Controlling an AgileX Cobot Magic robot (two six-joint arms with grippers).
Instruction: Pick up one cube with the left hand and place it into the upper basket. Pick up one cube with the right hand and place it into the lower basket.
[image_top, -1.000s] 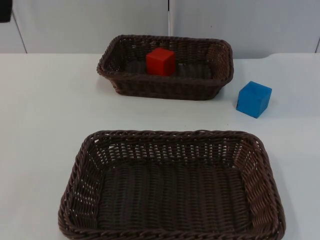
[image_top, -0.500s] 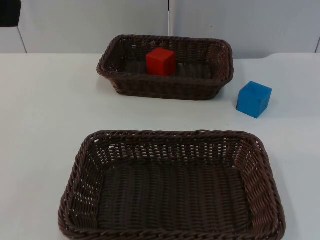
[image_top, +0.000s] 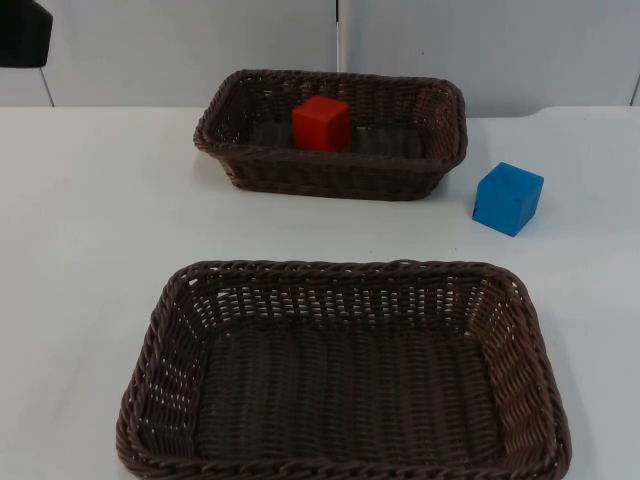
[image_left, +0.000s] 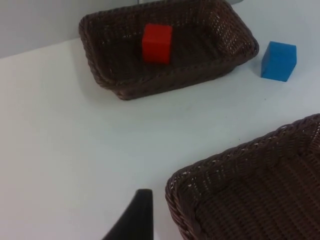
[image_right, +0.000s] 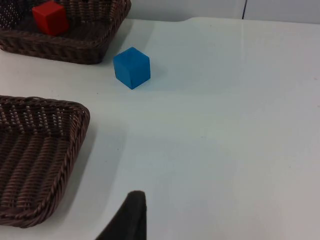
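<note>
The small blue cube (image_top: 508, 198) sits on the bare white table top (image_top: 90, 220), just off the right end of the upper dark brown woven basket (image_top: 333, 170) and well apart from the near rim of the lower dark brown woven basket (image_top: 340, 275), and it is the piece in play. The small red cube (image_top: 322, 123) is already lying inside the upper basket, so by my reading the left-hand half is done and the right arm's pick is the step in hand. To do it well, the right gripper (image_right: 131, 216), which hangs high above open table on the blue cube's side, needs to come down squarely over the cube, line its fingers up with two flat opposite faces, since the cube sits slightly turned, close only once the cube is properly between them, then lift clear of the wicker rim before carrying it to the lower basket, whose floor looks empty. The left gripper (image_left: 135, 220) waits above the table just beside the lower basket's corner. Now the hard part: only one black fingertip of each claw is visible, so whether either is spread or pressed together I cannot tell. The lower basket's near edge is cut off in the top view.
</note>
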